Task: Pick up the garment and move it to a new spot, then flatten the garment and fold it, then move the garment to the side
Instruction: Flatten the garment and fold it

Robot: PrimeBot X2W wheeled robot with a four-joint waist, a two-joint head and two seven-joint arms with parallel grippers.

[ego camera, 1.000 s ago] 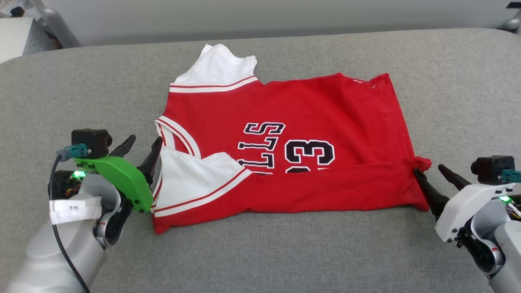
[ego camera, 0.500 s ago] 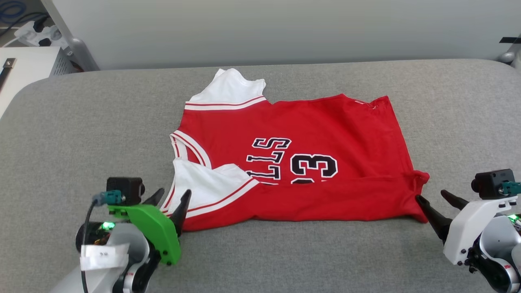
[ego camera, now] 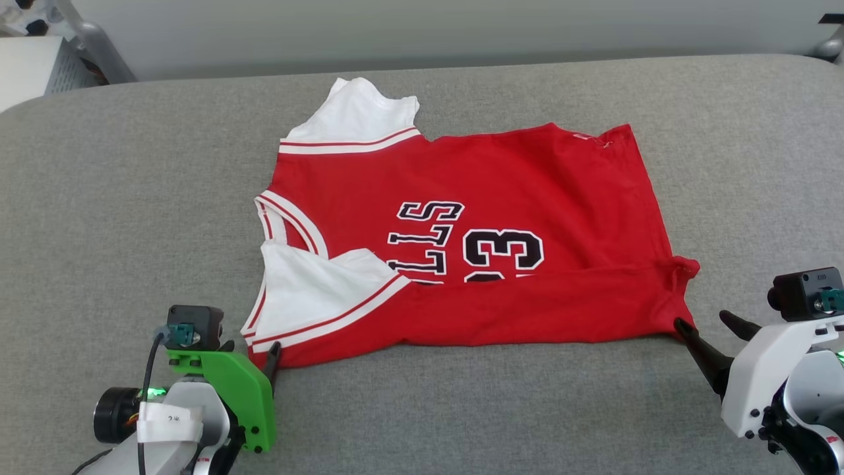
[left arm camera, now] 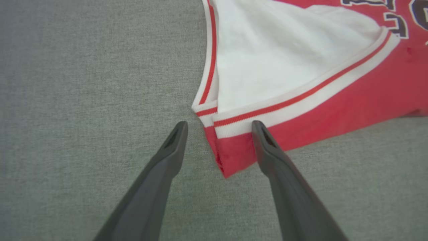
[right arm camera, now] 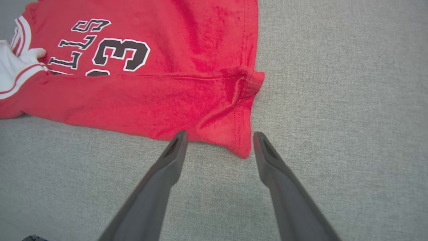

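Observation:
The garment, a red jersey with white sleeves and black print, lies flat on the grey cushioned surface, neck to the left and hem to the right. Its near long edge is folded up over the lower part of the print. My left gripper stands open at the near left corner; in the left wrist view that striped corner lies between the two fingers. My right gripper is open at the near right hem corner, which sits between its fingers. Neither gripper holds cloth.
A pale wall runs behind the surface's far edge. A white cabinet and a grey metal post stand at the back left. Bare grey surface surrounds the jersey on every side.
My left gripper has drawn back from the neck side to the near left corner. The right gripper has slid slightly nearer, from the fold's end to the hem corner. The camera tilted; the jersey stayed put.

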